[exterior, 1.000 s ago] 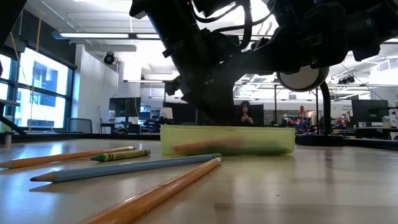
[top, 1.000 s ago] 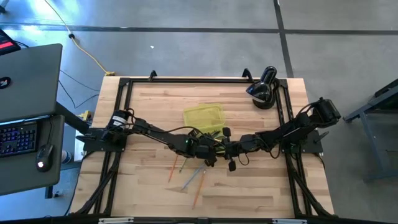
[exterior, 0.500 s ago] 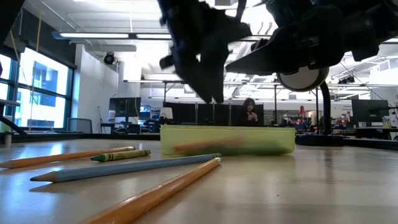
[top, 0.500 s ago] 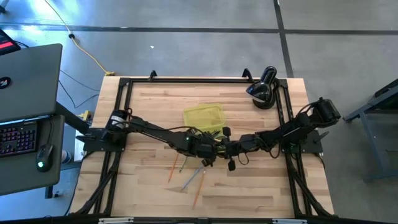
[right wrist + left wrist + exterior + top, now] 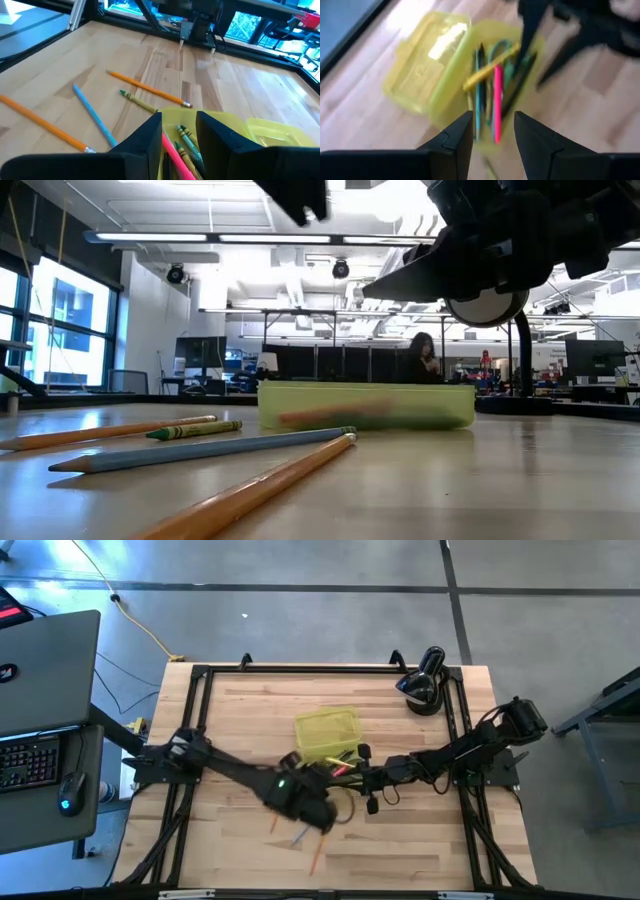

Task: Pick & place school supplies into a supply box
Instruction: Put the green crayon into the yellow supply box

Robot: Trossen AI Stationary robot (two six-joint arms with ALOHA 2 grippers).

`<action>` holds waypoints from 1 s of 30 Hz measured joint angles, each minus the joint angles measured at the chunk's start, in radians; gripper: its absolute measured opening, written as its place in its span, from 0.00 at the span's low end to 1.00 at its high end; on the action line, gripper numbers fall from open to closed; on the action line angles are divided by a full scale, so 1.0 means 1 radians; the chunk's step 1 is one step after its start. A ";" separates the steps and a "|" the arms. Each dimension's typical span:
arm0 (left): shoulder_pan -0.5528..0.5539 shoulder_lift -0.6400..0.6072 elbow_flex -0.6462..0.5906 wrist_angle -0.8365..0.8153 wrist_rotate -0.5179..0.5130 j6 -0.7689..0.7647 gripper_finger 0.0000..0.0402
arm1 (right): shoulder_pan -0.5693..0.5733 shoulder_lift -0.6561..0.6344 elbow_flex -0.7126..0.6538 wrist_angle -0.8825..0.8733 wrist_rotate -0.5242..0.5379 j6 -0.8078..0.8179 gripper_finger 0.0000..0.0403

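Note:
The supply box (image 5: 343, 752) lies mid-table, translucent yellow-green, its lid (image 5: 327, 726) flipped open on the far side. Several pens and crayons lie in the box (image 5: 500, 75). Two orange pencils (image 5: 150, 90) (image 5: 45, 125), a green crayon (image 5: 137, 102) and a blue pencil (image 5: 92, 120) lie flat on the wood toward the near-left of it. My left gripper (image 5: 492, 117) hangs open and empty, high above the table on the box's near side (image 5: 312, 802). My right gripper (image 5: 177, 142) stands open just above the box's right end (image 5: 347, 768), apart from it in the low view (image 5: 375, 285).
A black rounded device (image 5: 422, 682) stands at the far right corner. A black frame (image 5: 200, 680) rims the table. A laptop (image 5: 45, 670) sits on a stand off the left edge. Bare wood lies near and far left. A person (image 5: 420, 358) stands in the room behind.
My left gripper has risen from just over the box to well above the table and drawn back toward the near-left, staying open and empty. The box and the loose pencils have kept their places.

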 joint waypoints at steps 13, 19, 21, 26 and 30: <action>-0.296 0.001 -0.093 -0.240 -0.236 -0.709 0.43 | 0.003 0.000 0.000 0.019 -0.264 0.203 0.25; -0.333 0.002 -0.186 -0.224 -0.205 -0.906 0.43 | 0.002 0.000 -0.001 0.053 -0.270 0.211 0.25; -0.335 0.002 -0.209 -0.228 -0.200 -0.938 0.43 | 0.002 0.000 -0.001 0.057 -0.269 0.239 0.25; -0.338 0.002 -0.286 -0.156 -0.148 -0.928 0.43 | 0.007 0.000 -0.001 0.064 -0.273 0.334 0.25; -0.339 0.002 -0.368 -0.084 -0.097 -0.928 0.43 | 0.026 0.000 -0.001 0.064 -0.275 0.331 0.25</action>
